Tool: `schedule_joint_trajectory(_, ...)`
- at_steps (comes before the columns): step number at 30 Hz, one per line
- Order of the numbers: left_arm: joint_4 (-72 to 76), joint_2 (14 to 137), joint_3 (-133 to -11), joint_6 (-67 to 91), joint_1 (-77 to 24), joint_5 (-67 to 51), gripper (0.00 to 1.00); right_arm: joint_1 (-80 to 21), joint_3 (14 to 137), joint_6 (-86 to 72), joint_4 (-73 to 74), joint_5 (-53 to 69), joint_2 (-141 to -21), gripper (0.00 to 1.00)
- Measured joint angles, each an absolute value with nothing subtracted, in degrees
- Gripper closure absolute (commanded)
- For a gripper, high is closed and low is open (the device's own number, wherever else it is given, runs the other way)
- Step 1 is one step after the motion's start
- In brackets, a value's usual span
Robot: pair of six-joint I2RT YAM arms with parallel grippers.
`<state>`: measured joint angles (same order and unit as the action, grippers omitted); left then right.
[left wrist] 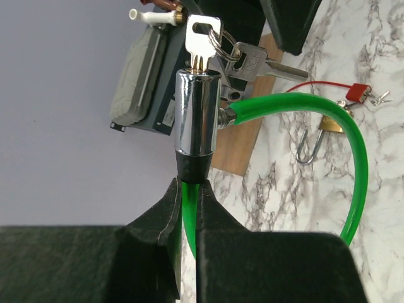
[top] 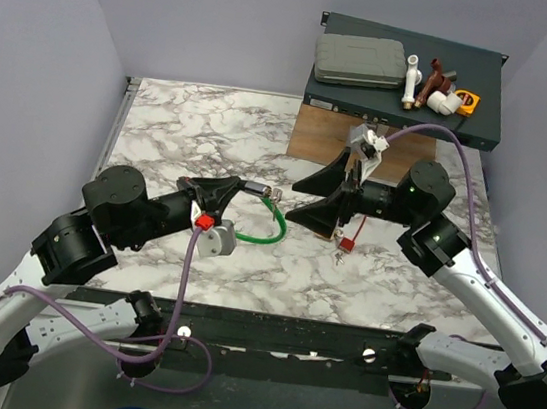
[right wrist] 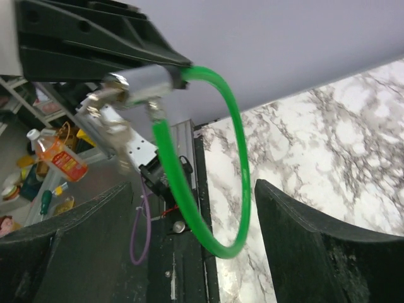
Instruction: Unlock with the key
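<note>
1. on the marble table (top: pixel 193 123), just beside the lower finger of the right gripper (top: pixel 297 201), a small red padlock lies with its keys and thin red cable. no finger touches it.
2. right gripper: jaws spread wide, grasping nothing. it faces the other arm's load, which i judge to be a stand-off for lining up an approach.
3. left gripper (top: pixel 226 193): clenched on the green cable lock (left wrist: pixel 284 103) just below its chrome cylinder (left wrist: pixel 197 110). it holds the barrel off the table with its end toward the right arm, evidently to present the keyway.
4. a silver key (left wrist: pixel 203 35) on a ring sits in that cylinder. i cannot tell whether it is turned.
5. a brass padlock (left wrist: pixel 328 123) lies near the red padlock, apart from both grippers.
6. judgement: the red padlock is unclaimed, and picking it up calls for a low, fine pinch on a very small, flat thing.
</note>
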<state>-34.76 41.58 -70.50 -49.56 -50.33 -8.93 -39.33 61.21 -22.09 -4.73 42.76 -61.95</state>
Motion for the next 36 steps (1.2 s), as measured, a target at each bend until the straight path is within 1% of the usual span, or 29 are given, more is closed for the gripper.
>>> schedule_joint_trajectory(5,-35.90,43.62,-70.59,-48.47,-49.93,-9.30,1.00,-42.65,60.77,-20.69,-8.75,44.36,-61.98,0.18)
schedule_joint_trajectory(7,-35.97,44.53,-70.72,-48.25,-49.84,-9.28,1.00,-43.59,59.88,-20.69,-10.61,44.66,-62.00,0.21)
schedule_joint_trajectory(12,-36.18,45.93,-71.57,-47.94,-49.82,-9.32,1.00,-45.45,58.74,-18.39,-10.68,43.22,-63.35,0.24)
schedule_joint_trajectory(15,-36.14,46.15,-72.58,-47.75,-49.82,-9.39,1.00,-46.11,58.28,-16.25,-10.22,41.25,-63.72,0.29)
schedule_joint_trajectory(17,-36.14,46.19,-73.58,-47.42,-49.82,-9.54,1.00,-46.50,58.28,-14.61,-9.93,39.70,-63.79,0.38)
schedule_joint_trajectory(18,-36.10,46.19,-73.91,-47.20,-49.82,-9.63,1.00,-46.83,58.28,-13.61,-9.87,38.59,-63.81,0.46)
schedule_joint_trajectory(19,-36.14,46.19,-74.28,-46.92,-49.76,-9.72,1.00,-47.11,58.26,-12.88,-9.87,37.69,-63.81,0.59)
schedule_joint_trajectory(20,-36.12,46.19,-74.54,-46.70,-49.63,-9.78,1.00,-47.48,58.04,-12.14,-10.11,36.69,-63.83,0.78)
schedule_joint_trajectory(21,-36.07,46.19,-74.67,-46.46,-49.56,-9.89,1.00,-47.94,57.52,-11.57,-10.83,35.27,-63.81,0.92)
schedule_joint_trajectory(22,-36.10,46.19,-74.76,-46.17,-49.54,-9.98,1.00,-48.10,57.12,-10.98,-11.20,34.41,-63.81,0.99)
schedule_joint_trajectory(29,-36.56,46.96,-74.87,-43.29,-47.13,-10.74,1.00,-49.15,50.11,-12.03,-18.98,29.98,-61.43,0.99)
schedule_joint_trajectory(32,-37.04,47.18,-74.87,-41.98,-46.19,-13.28,1.00,-49.32,47.00,-12.21,-20.12,28.60,-58.52,0.99)
schedule_joint_trajectory(36,-39.40,49.12,-76.14,-39.51,-43.07,-20.16,1.00,-49.69,43.44,-12.23,-19.73,27.20,-54.39,0.99)
